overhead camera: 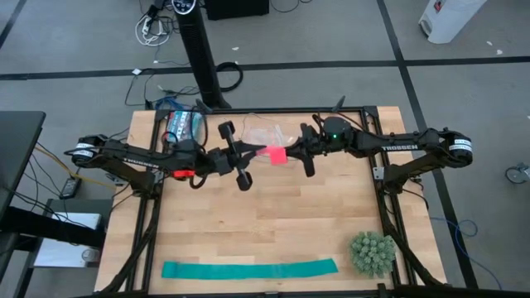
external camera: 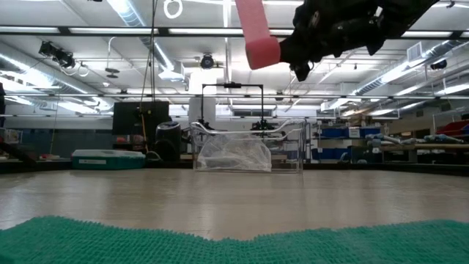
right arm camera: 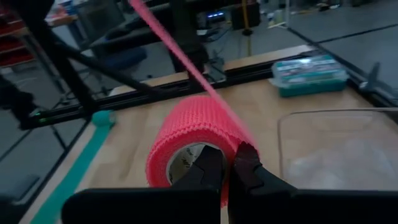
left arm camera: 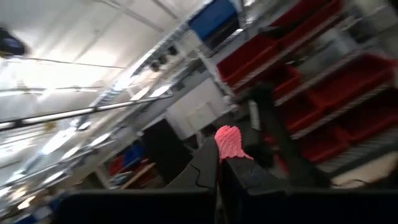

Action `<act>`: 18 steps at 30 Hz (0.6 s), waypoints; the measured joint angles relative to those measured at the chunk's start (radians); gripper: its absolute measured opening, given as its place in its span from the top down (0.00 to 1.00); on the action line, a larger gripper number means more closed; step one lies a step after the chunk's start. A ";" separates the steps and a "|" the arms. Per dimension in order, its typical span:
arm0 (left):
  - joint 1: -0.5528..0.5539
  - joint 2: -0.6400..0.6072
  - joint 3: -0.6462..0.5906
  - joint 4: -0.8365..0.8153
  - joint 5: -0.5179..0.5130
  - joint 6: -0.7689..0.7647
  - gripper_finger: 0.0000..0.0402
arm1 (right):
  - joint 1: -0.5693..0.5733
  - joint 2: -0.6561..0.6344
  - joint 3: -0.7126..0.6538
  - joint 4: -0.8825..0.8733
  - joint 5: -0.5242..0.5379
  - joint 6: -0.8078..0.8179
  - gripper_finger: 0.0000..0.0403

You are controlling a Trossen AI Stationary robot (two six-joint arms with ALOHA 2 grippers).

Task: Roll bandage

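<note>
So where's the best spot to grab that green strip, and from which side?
Judging from above, the green strip lies flat along the table's near edge, clear of both arms. Take it at one end, probably the right end beside the spiky ball, coming straight down with fingers across its width, since a flat band offers only its thin edges.

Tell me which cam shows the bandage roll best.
Right wrist view: the bandage fills the frame as a roll, the right pincer shut on it, a strip running off. High view shows a small pink patch between the arms, low view the roll, smaller, with its strip running up, left wrist view a tuft.
</note>
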 joint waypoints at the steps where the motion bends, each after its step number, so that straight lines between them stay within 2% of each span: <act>1: 0.000 0.000 0.000 -0.013 0.021 -0.011 0.98 | 0.000 0.000 0.000 0.000 0.014 0.000 1.00; 4: 0.000 0.000 0.000 -0.048 0.063 -0.056 0.98 | 0.000 0.000 0.000 0.008 0.046 0.000 1.00; 10: -0.006 0.000 0.000 -0.127 0.085 -0.113 0.98 | -0.015 0.000 0.000 0.034 0.045 0.000 1.00; 18: -0.049 0.000 0.000 -0.163 0.084 -0.102 0.98 | -0.092 0.000 0.000 0.037 -0.090 0.028 1.00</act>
